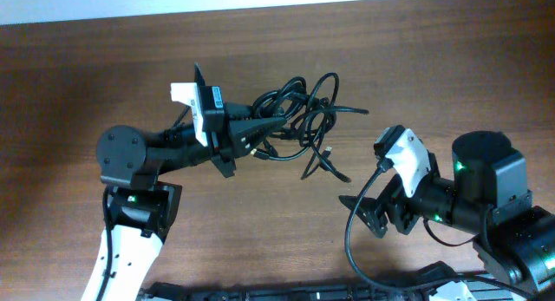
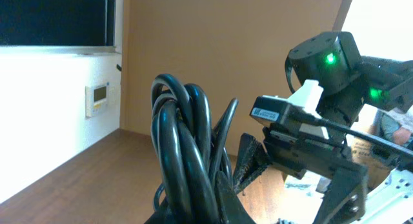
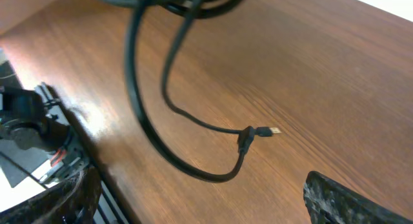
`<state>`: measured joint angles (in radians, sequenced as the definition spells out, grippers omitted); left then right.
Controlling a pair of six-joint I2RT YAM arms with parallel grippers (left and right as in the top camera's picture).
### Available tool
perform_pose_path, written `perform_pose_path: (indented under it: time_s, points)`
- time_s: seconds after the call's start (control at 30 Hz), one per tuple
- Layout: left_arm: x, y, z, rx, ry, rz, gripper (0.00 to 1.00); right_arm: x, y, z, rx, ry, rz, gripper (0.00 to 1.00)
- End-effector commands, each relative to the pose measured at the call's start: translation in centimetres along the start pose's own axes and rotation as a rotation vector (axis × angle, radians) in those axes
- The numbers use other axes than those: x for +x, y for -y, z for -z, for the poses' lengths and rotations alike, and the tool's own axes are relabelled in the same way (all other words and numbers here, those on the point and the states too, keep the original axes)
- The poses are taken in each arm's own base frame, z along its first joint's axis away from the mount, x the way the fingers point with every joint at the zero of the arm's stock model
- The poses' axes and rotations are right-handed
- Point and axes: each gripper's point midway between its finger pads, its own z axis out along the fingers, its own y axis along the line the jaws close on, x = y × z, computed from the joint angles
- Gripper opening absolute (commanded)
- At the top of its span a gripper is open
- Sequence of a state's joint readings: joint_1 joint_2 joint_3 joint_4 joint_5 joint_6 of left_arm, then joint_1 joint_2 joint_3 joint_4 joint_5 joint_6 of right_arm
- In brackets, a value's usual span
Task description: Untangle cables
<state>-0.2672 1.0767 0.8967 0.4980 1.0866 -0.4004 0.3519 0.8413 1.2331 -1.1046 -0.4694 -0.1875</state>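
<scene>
The cables [image 1: 303,110] are a tangle of thin black cords, lifted well above the brown table [image 1: 260,240] at mid-back. My left gripper [image 1: 258,132] is shut on the tangle's left side. In the left wrist view several cable loops [image 2: 184,140] rise from between the closed fingers [image 2: 226,198]. My right gripper [image 1: 386,219] is open and holds nothing, lower right of the tangle. The right wrist view shows a loose strand [image 3: 193,169] hanging above the wood, ending in a metal-tipped plug [image 3: 273,130], ahead of the wide-apart fingers [image 3: 348,198].
The right arm's own thicker black wire [image 1: 350,236] loops over the table near its front edge. A black rail [image 1: 286,292] runs along that edge. The right arm's body with green lights [image 2: 326,62] faces the left wrist camera.
</scene>
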Motion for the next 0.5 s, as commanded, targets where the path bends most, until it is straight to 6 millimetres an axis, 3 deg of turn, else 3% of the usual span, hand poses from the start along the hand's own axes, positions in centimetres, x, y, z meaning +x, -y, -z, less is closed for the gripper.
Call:
perform_pose_path:
  time_s: [0.0, 0.1, 0.2, 0.3, 0.4, 0.47]
  points:
    - [-0.8, 0.0, 0.1, -0.019, 0.017, -0.128, 0.00, -1.1, -0.8, 0.5, -0.036, 0.046, 0.034, 0.99]
    - [0.3, -0.5, 0.1, -0.032, -0.020, -0.281, 0.00, -2.7, 2.2, 1.8, 0.161, 0.084, 0.057, 0.99]
    - [1.3, -1.7, 0.2, -0.088, -0.049, -0.253, 0.00, -4.2, 3.5, 3.5, 0.271, 0.126, 0.074, 0.99]
    - [1.7, -0.5, 0.2, -0.017, -0.063, -0.245, 0.00, -5.7, 4.6, 4.5, 0.352, 0.175, 0.088, 0.99]
    - [2.4, 2.1, 0.4, 0.142, -0.086, -0.244, 0.00, -7.3, 4.8, 5.0, 0.370, 0.239, 0.109, 0.99]
    - [2.5, 2.5, 0.4, 0.166, -0.090, -0.241, 0.00, -7.4, 2.6, 4.3, 0.243, 0.247, 0.167, 1.00]
